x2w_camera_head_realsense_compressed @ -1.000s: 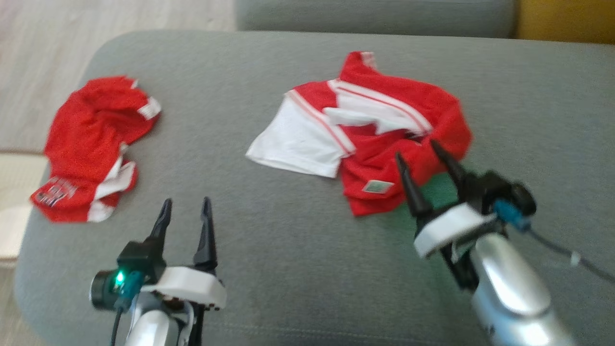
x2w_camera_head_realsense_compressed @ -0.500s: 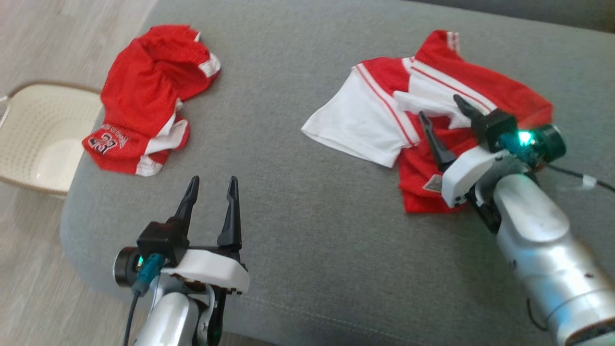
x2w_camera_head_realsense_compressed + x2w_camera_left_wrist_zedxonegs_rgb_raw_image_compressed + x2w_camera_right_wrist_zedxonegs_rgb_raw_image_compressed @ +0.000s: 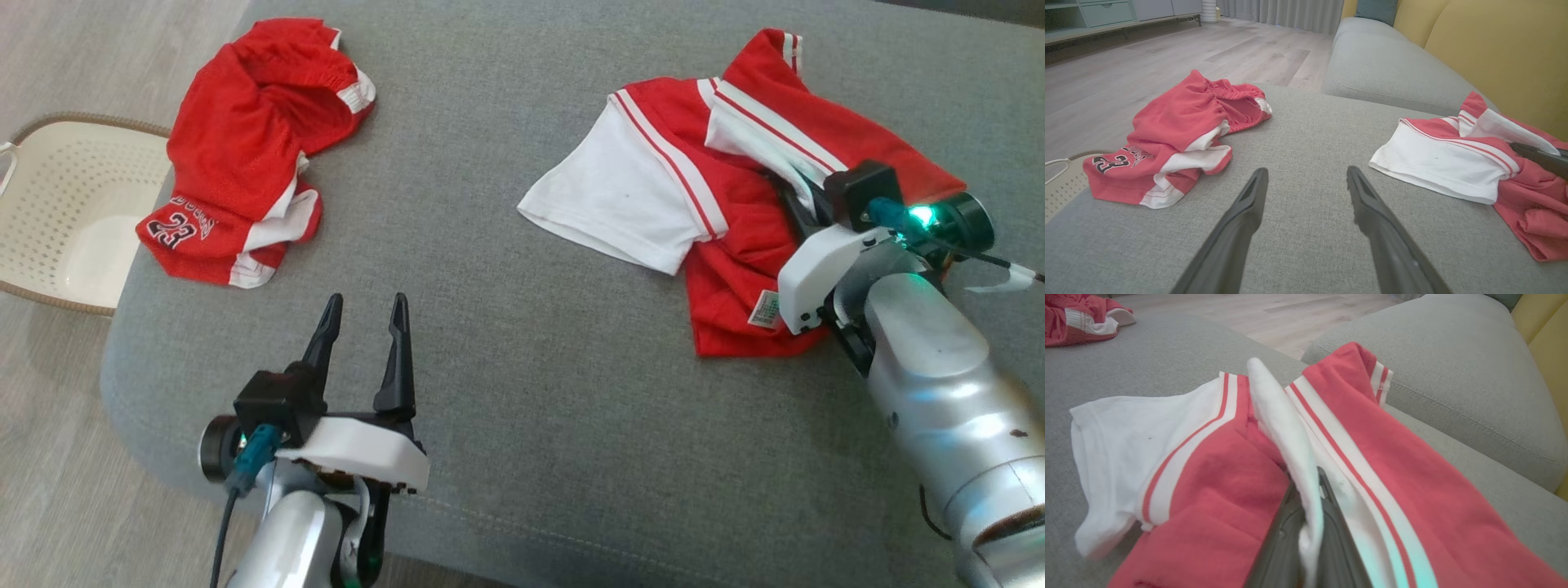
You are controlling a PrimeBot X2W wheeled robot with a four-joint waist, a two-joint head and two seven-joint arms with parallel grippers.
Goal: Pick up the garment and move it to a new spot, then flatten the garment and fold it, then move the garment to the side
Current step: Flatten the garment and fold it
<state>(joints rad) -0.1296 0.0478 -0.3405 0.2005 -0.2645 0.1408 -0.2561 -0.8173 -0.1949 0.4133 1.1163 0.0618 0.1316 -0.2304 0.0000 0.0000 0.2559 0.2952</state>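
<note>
Our right gripper [image 3: 1308,484] pinches a white fold of the crumpled red, white-striped garment [image 3: 735,245]; our left gripper [image 3: 365,309] gapes empty.

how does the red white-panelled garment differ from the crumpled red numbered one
The red striped garment has a white fold pinched in the shut right gripper; the red numbered garment lies untouched. The first shows a white panel and label, the second black print. Both lie on the grey cushion.
</note>
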